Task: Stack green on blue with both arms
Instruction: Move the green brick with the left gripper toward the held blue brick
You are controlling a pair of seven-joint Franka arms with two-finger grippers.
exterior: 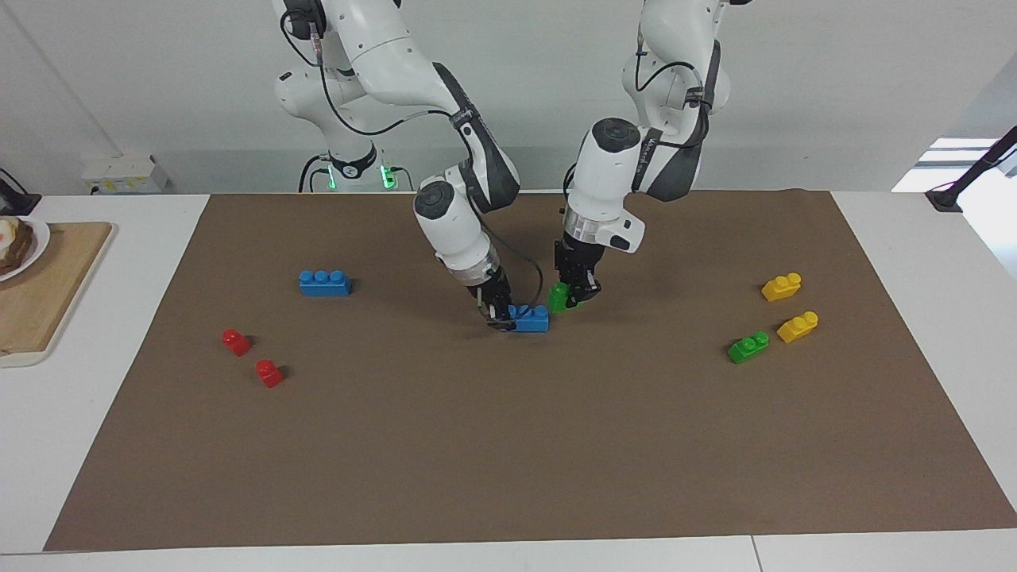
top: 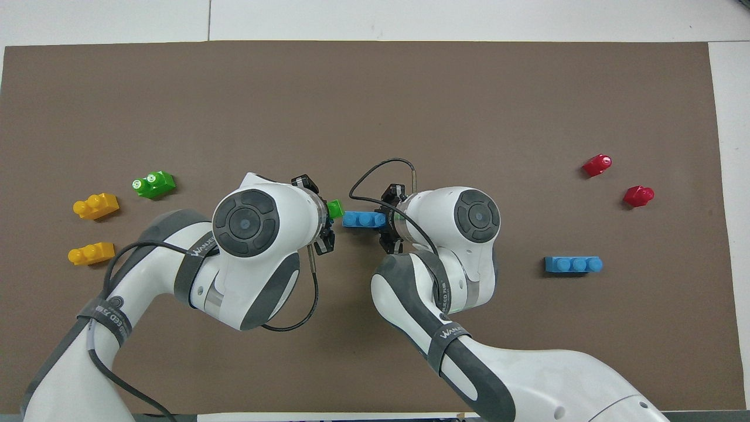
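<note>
Held blue brick (exterior: 531,318) at the middle of the brown mat (exterior: 508,477), clamped at one end by the right pincer (exterior: 499,311), long axis running along the bench toward the left arm's end, studs up, low over or on the mat; contact with the mat not readable. Just beside its free end, toward the left arm's end: green brick (exterior: 559,298), gripped in the closed left pincer (exterior: 578,294), appearing a little higher than the blue brick and tilted, not yet over the studs. Judged the coming move to turn on that small offset: green needing to travel along the blue brick's long axis, toward the right pincer, then press down onto the free studs. Left arm nearer to that job, right arm steadying. Farther out from the blue brick: a second blue brick (exterior: 325,283) and two red bricks (exterior: 237,342) toward the right arm's end; a second green brick (exterior: 748,347) and two yellow bricks (exterior: 782,287) toward the left arm's end, all well apart from it.
</note>
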